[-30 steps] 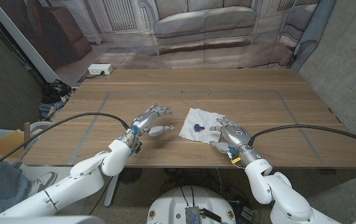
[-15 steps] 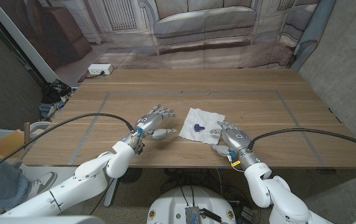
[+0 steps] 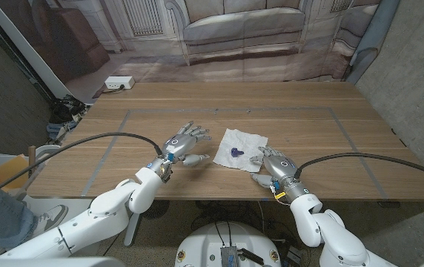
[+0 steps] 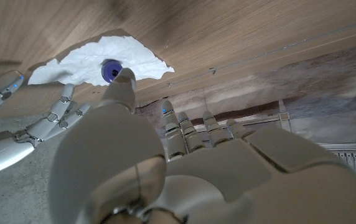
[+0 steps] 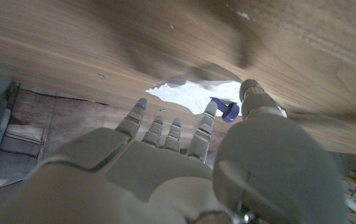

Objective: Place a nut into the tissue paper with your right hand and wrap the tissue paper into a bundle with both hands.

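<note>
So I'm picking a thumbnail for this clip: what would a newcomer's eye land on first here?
Most likely the white tissue paper spread on the wooden table, with a small purple nut lying on it. Next, the two silvery robot hands flanking it: the left hand to its left with fingers spread, and the right hand at its near right corner, fingers reaching toward the paper.

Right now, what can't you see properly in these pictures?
- Nut: too small in the head view to tell its shape; in the left wrist view the left hand covers part of it.
- Tissue paper: its near right corner is hidden under the right hand in the head view.
- Right hand's palm: wrist view shows its palm side, but whether it touches the tissue is unclear.
</note>
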Action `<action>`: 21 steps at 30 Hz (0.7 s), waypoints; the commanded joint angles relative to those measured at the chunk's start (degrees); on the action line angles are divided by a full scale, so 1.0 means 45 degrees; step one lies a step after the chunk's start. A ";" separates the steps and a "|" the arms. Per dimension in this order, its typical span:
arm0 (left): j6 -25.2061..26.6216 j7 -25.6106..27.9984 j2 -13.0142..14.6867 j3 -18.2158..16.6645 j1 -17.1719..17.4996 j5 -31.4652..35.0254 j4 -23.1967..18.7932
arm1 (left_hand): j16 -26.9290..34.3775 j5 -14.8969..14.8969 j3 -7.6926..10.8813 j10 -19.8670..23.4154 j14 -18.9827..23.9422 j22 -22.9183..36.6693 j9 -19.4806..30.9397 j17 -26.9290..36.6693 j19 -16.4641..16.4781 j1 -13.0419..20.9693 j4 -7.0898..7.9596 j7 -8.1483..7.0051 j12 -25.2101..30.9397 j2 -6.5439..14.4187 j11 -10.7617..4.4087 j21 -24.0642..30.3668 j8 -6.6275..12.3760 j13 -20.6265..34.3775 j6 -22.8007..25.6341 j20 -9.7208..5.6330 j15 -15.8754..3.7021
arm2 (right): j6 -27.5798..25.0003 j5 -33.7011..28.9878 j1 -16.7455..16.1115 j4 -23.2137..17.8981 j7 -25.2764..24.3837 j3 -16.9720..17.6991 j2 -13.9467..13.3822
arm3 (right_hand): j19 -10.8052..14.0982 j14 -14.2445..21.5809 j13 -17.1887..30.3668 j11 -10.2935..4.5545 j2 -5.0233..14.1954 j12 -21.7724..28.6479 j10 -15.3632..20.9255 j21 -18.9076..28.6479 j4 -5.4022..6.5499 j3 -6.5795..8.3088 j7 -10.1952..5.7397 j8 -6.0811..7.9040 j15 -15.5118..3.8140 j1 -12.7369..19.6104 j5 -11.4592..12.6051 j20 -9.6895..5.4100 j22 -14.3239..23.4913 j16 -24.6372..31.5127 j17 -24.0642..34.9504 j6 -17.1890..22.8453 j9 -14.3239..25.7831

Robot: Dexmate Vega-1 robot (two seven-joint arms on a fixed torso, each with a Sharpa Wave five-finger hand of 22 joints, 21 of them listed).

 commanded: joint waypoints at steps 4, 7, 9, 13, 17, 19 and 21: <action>0.0721 -0.0132 0.0063 0.0388 0.0053 0.1756 -0.0417 | 0.0025 0.0048 0.0109 0.0009 -0.0094 0.0074 0.0045 0.0023 -0.0156 0.0216 0.0016 -0.0112 0.0058 -0.0091 -0.0051 0.0006 -0.0042 0.0026 0.0123 -0.0040 -0.1043 | 0.0037 -0.0223 -0.0038 0.0221 -0.0811 -0.0173 0.0136 | -0.0085 -0.0039 0.0007 0.0013 0.0020 0.0057 -0.0106 0.0072 -0.0050 0.0038 0.0005 0.0054 0.0000 0.0246 0.0109 0.0026 -0.0014 0.0106 -0.0013 0.0029 0.0013; 0.0711 -0.0168 0.0002 0.0480 0.0024 0.1922 -0.0379 | 0.0046 0.0045 0.0116 0.0041 -0.0070 0.0074 0.0046 0.0024 -0.0153 0.0254 0.0027 -0.0113 0.0081 -0.0104 -0.0072 0.0020 -0.0020 0.0026 0.0200 -0.0048 -0.1052 | 0.0163 -0.0247 -0.0151 0.0383 -0.1304 -0.0152 0.0192 | -0.0075 -0.0008 0.0006 -0.0032 0.0020 0.0074 -0.0104 0.0083 -0.0057 0.0044 0.0004 0.0054 -0.0035 0.0275 0.0133 0.0033 -0.0015 0.0130 -0.0014 0.0013 0.0015; 0.0801 -0.0176 -0.0045 0.0568 0.0031 0.2165 -0.0370 | 0.0053 0.0043 0.0122 0.0089 -0.0071 0.0074 0.0046 0.0024 -0.0155 0.0284 0.0035 -0.0119 0.0107 -0.0114 -0.0114 0.0030 -0.0022 0.0027 0.0212 -0.0039 -0.1057 | 0.0221 -0.0274 -0.0200 0.0449 -0.1493 -0.0150 0.0191 | -0.0027 0.0017 0.0005 -0.0029 0.0022 0.0099 -0.0071 0.0106 -0.0063 0.0050 0.0002 0.0058 -0.0066 0.0298 0.0152 0.0026 -0.0015 0.0147 -0.0014 0.0010 0.0018; 0.0807 -0.0259 -0.0089 0.0632 0.0055 0.2236 -0.0319 | 0.0082 0.0040 0.0130 0.0093 -0.0024 0.0074 0.0047 0.0026 -0.0138 0.0326 0.0048 -0.0134 0.0118 -0.0129 -0.0110 0.0051 -0.0009 0.0027 0.0270 0.0022 -0.1073 | 0.0236 -0.0337 -0.0247 0.0494 -0.1591 -0.0170 0.0179 | 0.0011 0.0091 0.0005 -0.0032 0.0023 0.0131 -0.0039 0.0128 -0.0071 0.0059 0.0001 0.0071 -0.0100 0.0337 0.0185 0.0014 -0.0016 0.0186 -0.0013 0.0019 0.0023; 0.0860 -0.0475 -0.0142 0.0690 0.0028 0.2248 -0.0249 | 0.0096 0.0036 0.0136 0.0138 -0.0005 0.0075 0.0047 0.0028 -0.0139 0.0361 0.0060 -0.0115 0.0143 -0.0145 -0.0124 0.0062 0.0005 0.0028 0.0329 0.0039 -0.1072 | 0.0218 -0.0379 -0.0270 0.0507 -0.1548 -0.0195 0.0160 | 0.0044 0.0129 0.0004 -0.0041 0.0020 0.0160 -0.0004 0.0147 -0.0077 0.0063 0.0000 0.0083 -0.0093 0.0368 0.0214 0.0002 -0.0017 0.0208 -0.0013 0.0028 0.0028; 0.0833 -0.0473 -0.0194 0.0719 0.0001 0.2225 -0.0174 | 0.0102 0.0034 0.0138 0.0155 0.0004 0.0075 0.0048 0.0029 -0.0147 0.0374 0.0067 -0.0116 0.0152 -0.0150 -0.0145 0.0064 0.0012 0.0028 0.0360 0.0043 -0.1068 | 0.0182 -0.0379 -0.0278 0.0533 -0.1542 -0.0189 0.0179 | 0.0048 0.0172 0.0004 -0.0042 0.0019 0.0169 0.0001 0.0151 -0.0078 0.0064 0.0000 0.0088 -0.0105 0.0381 0.0228 -0.0001 -0.0017 0.0228 -0.0012 0.0031 0.0030; 0.0781 -0.0320 -0.0275 0.0758 -0.0020 0.2233 -0.0050 | 0.0119 0.0030 0.0141 0.0202 0.0037 0.0076 0.0048 0.0030 -0.0146 0.0395 0.0079 -0.0104 0.0174 -0.0160 -0.0164 0.0073 0.0017 0.0029 0.0391 0.0047 -0.1062 | 0.0221 -0.0359 -0.0281 0.0582 -0.1615 -0.0175 0.0188 | 0.0053 0.0180 0.0003 -0.0067 0.0018 0.0178 0.0008 0.0154 -0.0079 0.0066 0.0000 0.0094 -0.0111 0.0391 0.0238 -0.0012 -0.0017 0.0232 -0.0012 0.0036 0.0032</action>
